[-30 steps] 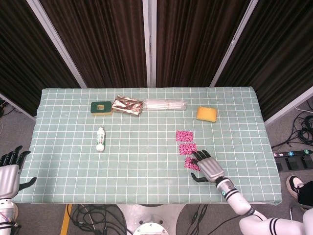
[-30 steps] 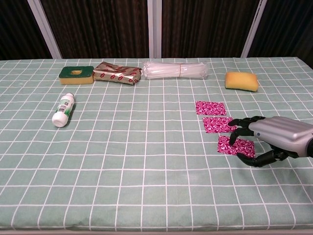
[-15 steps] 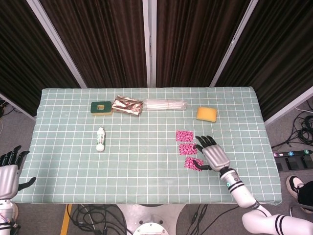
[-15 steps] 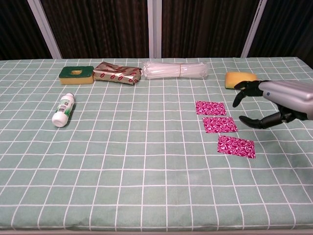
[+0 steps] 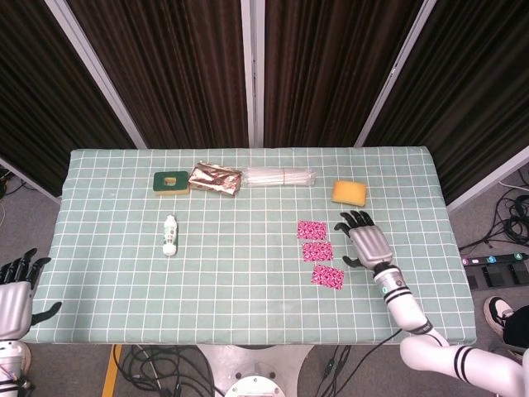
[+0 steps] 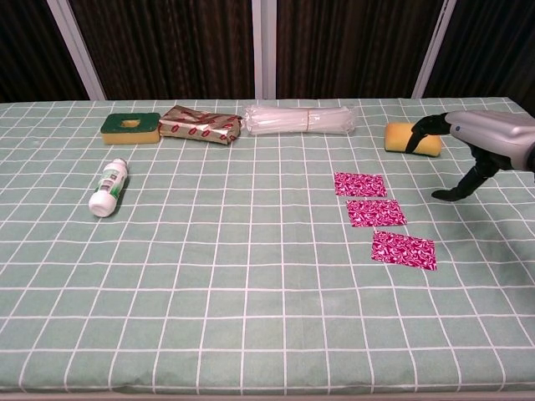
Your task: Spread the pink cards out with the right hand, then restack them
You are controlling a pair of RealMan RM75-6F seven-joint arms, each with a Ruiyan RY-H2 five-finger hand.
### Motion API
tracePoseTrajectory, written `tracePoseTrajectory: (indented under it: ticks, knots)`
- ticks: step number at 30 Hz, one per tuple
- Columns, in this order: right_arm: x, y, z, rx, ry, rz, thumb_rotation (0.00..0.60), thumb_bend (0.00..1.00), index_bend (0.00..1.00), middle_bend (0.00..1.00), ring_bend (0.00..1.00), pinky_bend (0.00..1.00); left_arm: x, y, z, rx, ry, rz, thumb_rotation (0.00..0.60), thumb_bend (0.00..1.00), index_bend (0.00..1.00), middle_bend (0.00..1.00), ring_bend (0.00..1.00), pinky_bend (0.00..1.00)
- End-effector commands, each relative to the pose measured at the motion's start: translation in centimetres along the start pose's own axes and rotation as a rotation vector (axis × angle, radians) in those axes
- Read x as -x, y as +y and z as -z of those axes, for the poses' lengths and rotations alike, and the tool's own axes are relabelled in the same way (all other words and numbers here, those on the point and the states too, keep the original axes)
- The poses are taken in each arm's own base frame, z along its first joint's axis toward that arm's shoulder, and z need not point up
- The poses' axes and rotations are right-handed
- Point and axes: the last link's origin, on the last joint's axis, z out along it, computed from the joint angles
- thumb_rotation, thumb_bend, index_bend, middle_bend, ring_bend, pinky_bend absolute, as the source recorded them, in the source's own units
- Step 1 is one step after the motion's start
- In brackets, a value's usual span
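Three pink patterned cards lie apart in a short diagonal row on the green checked cloth: the far card (image 5: 312, 228) (image 6: 360, 184), the middle card (image 5: 317, 250) (image 6: 375, 212) and the near card (image 5: 328, 277) (image 6: 405, 249). My right hand (image 5: 368, 242) (image 6: 485, 142) hovers above the table to the right of the cards, fingers spread, holding nothing and touching no card. My left hand (image 5: 14, 285) hangs off the table's left edge, fingers apart and empty; the chest view does not show it.
Along the far side sit a green sponge (image 5: 171, 182), a foil packet (image 5: 216, 179), a clear bag of sticks (image 5: 281, 176) and a yellow sponge (image 5: 350, 193) (image 6: 412, 138) just beyond my right hand. A white bottle (image 5: 170, 235) lies at the left.
My right hand has lifted off the near card and moved up and forward, toward the yellow sponge. The three cards stay spread.
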Motion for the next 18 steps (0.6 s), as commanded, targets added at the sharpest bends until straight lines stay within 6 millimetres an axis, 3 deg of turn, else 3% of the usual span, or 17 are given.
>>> tracePoseTrajectory:
  ticks: [1,11,18]
  knots:
    - [-0.3,-1.2,-2.5,0.013,-0.018,-0.022,0.600,0.13,0.30,0.09,0.00,0.00,0.0,-0.1,0.1,-0.005,0.001,0.001,0.600,0.09,0.27,0.20,0.15,0.17]
    - [1.4,-4.2,-7.3,0.055,-0.080,-0.004,0.597,0.15,0.32,0.10,0.00,0.00,0.1,-0.5,0.5,-0.022,-0.007,0.002,0.600,0.09,0.27,0.20,0.15,0.17]
    - [2.7,-5.5,-8.9,0.080,-0.092,-0.020,0.599,0.12,0.32,0.10,0.00,0.00,0.2,-0.6,0.4,-0.024,-0.013,-0.001,0.600,0.09,0.27,0.20,0.15,0.17]
